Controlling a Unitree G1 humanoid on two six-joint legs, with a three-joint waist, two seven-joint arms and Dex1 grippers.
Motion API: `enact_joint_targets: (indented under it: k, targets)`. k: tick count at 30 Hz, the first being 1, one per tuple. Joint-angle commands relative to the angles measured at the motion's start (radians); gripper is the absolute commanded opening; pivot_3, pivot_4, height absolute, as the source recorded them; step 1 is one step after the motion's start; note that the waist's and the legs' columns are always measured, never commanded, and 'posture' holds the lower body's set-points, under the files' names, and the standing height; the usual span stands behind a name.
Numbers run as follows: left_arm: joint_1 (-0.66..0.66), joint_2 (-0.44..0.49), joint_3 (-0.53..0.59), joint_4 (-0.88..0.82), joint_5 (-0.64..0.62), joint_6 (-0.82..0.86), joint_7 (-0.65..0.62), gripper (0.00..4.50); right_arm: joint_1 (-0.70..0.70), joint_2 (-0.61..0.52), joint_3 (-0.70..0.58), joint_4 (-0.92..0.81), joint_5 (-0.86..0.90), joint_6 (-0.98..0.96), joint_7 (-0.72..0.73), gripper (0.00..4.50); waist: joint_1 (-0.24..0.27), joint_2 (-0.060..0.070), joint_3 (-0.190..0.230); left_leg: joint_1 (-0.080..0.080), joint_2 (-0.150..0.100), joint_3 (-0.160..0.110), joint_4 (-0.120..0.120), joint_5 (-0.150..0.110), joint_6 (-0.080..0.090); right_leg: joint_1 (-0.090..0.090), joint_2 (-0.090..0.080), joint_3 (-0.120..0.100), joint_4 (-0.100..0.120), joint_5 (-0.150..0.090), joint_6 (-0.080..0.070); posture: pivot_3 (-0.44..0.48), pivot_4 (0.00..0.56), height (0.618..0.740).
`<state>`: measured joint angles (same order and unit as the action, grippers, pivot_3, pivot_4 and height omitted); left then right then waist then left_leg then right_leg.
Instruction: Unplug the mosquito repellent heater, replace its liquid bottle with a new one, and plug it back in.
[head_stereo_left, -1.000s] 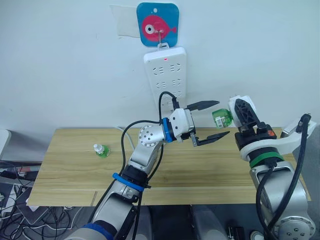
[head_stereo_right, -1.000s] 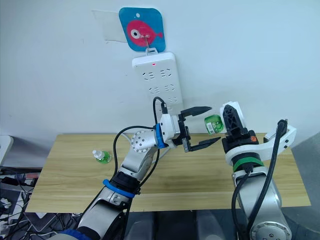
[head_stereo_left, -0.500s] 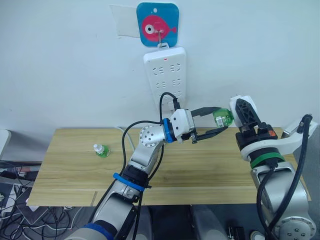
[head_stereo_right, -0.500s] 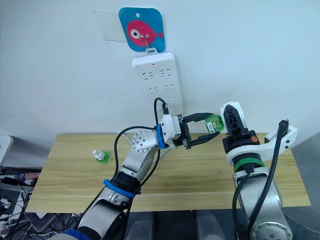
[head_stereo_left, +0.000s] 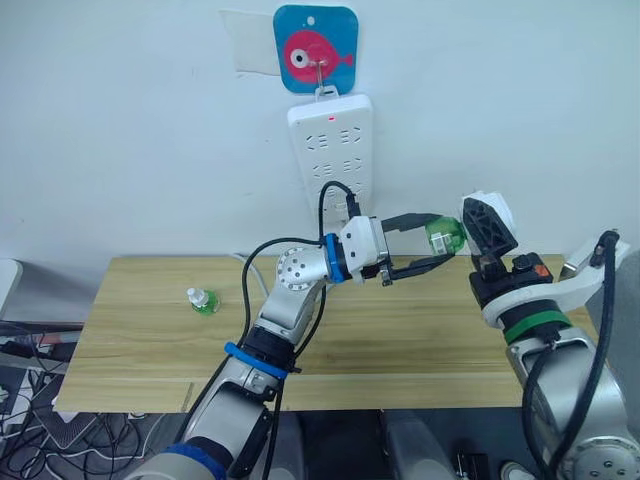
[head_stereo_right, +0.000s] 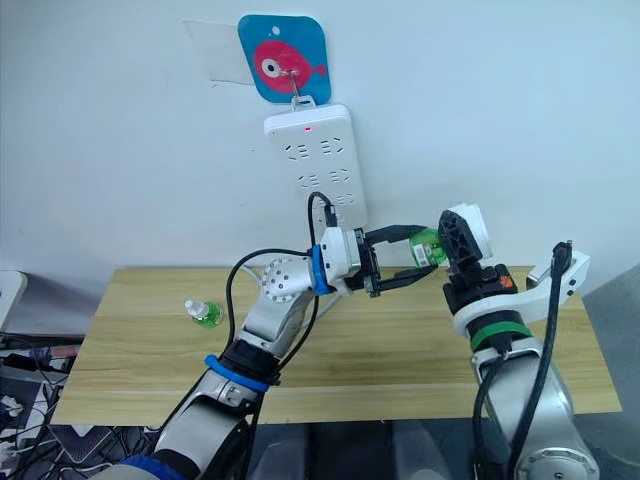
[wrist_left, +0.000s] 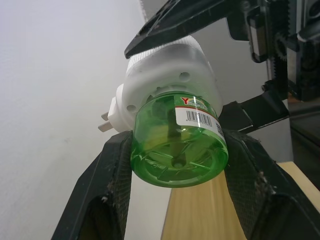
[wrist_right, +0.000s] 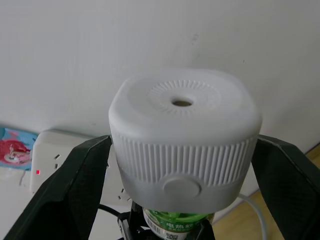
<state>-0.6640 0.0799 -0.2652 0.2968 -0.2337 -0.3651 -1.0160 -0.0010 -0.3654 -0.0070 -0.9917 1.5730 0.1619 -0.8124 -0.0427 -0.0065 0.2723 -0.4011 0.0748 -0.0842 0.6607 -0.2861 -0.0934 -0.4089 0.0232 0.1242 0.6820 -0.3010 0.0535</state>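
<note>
Above a wooden worktop (head_stereo_left: 400, 340) by a white wall, the right tool (wrist_right: 182, 150) clamps the heater (wrist_right: 184, 135) while the left tool (wrist_left: 175, 160) grips its green bottle (wrist_left: 177, 150).

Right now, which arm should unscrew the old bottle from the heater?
Left. The left gripper is closed around the green liquid bottle, so it can probably twist it off, while the right gripper is clamping the mosquito repellent heater and can hold it steady.

A fish hook plate (head_stereo_left: 315, 49) holds the power strip (head_stereo_left: 331, 145) above the wooden table (head_stereo_left: 150, 330).
</note>
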Motion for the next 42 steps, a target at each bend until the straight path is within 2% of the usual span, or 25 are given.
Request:
enact_joint_targets:
  k: [1, 3, 6, 11, 13, 16, 24, 29, 35, 42]
  targets:
    - [-0.03, 0.01, 0.02, 0.0, -0.054, -0.036, -0.069, 2.26, 0.053, -0.101, -0.154, -0.055, 0.269, 0.012, 0.108, 4.46, 0.001, 0.0, 0.0, 0.0, 0.0, 0.0, 0.0, 0.0, 0.0, 0.0, 0.0, 0.0, 0.0, 0.0, 0.0, -0.035, 0.267, 0.74]
    - [-0.036, 0.028, 0.024, 0.008, -0.086, -0.043, -0.13, 2.26, 0.109, -0.17, -0.226, -0.055, 0.383, 0.019, 0.193, 4.46, 0.002, 0.0, 0.0, 0.0, -0.001, 0.0, 0.0, -0.001, 0.002, 0.001, 0.0, 0.0, 0.0, 0.0, 0.0, -0.035, 0.266, 0.74]
    - [-0.03, 0.06, 0.025, 0.002, -0.15, -0.087, -0.264, 2.26, 0.249, -0.278, -0.245, -0.043, 0.399, 0.021, 0.411, 4.46, 0.002, 0.0, 0.0, 0.001, -0.001, 0.0, 0.0, -0.002, 0.003, 0.002, -0.001, 0.0, 0.0, 0.0, 0.0, -0.033, 0.263, 0.74]
    - [-0.034, 0.08, 0.036, 0.024, -0.201, -0.121, -0.395, 2.26, 0.445, -0.514, -0.403, 0.127, 0.399, 0.255, 0.873, 4.46, 0.008, 0.0, 0.0, 0.002, -0.002, 0.0, 0.002, -0.001, 0.002, 0.004, -0.001, 0.0, -0.001, 0.001, 0.001, -0.03, 0.26, 0.74]
    - [-0.041, 0.079, 0.042, 0.039, -0.211, -0.134, -0.434, 2.26, 0.463, -0.576, -0.462, 0.21, 0.399, 0.359, 1.01, 4.46, 0.009, -0.001, 0.001, 0.003, -0.003, 0.0, 0.002, -0.001, 0.005, 0.004, -0.002, 0.001, -0.001, 0.002, 0.003, -0.03, 0.26, 0.74]
    - [-0.049, 0.072, 0.045, 0.056, -0.214, -0.155, -0.472, 2.26, 0.443, -0.626, -0.504, 0.288, 0.399, 0.466, 1.133, 4.46, 0.011, -0.001, 0.001, 0.002, -0.005, -0.001, 0.002, 0.001, 0.009, 0.004, -0.002, 0.001, -0.001, 0.002, 0.004, -0.014, 0.254, 0.74]
    - [-0.05, 0.072, 0.04, 0.101, -0.187, -0.228, -0.521, 2.26, 0.335, -0.694, -0.537, 0.433, 0.399, 0.675, 1.234, 4.46, 0.012, -0.002, 0.001, 0.001, -0.01, -0.002, 0.002, 0.002, 0.01, 0.004, -0.007, 0.002, -0.001, 0.003, 0.005, -0.008, 0.255, 0.74]
    - [-0.057, 0.059, 0.036, 0.125, -0.145, -0.282, -0.496, 2.26, 0.256, -0.67, -0.488, 0.463, 0.399, 0.712, 1.181, 4.46, 0.013, -0.003, 0.002, 0.001, -0.01, -0.002, 0.002, 0.002, 0.01, 0.004, -0.008, 0.001, -0.001, 0.003, 0.005, -0.002, 0.263, 0.74]
    - [-0.104, 0.033, 0.042, 0.213, -0.087, -0.43, -0.461, 2.26, 0.161, -0.642, -0.438, 0.494, 0.399, 0.753, 1.141, 4.46, 0.014, -0.004, 0.003, 0.001, -0.011, -0.002, 0.002, 0.002, 0.011, 0.004, -0.008, 0.001, -0.001, 0.004, 0.006, 0.006, 0.273, 0.74]
    - [-0.125, 0.021, 0.033, 0.257, -0.079, -0.496, -0.437, 2.26, 0.102, -0.614, -0.423, 0.513, 0.399, 0.78, 1.095, 4.46, 0.014, -0.004, 0.003, 0.001, -0.011, -0.003, 0.002, 0.002, 0.011, 0.004, -0.008, 0.001, -0.001, 0.004, 0.006, 0.007, 0.277, 0.74]
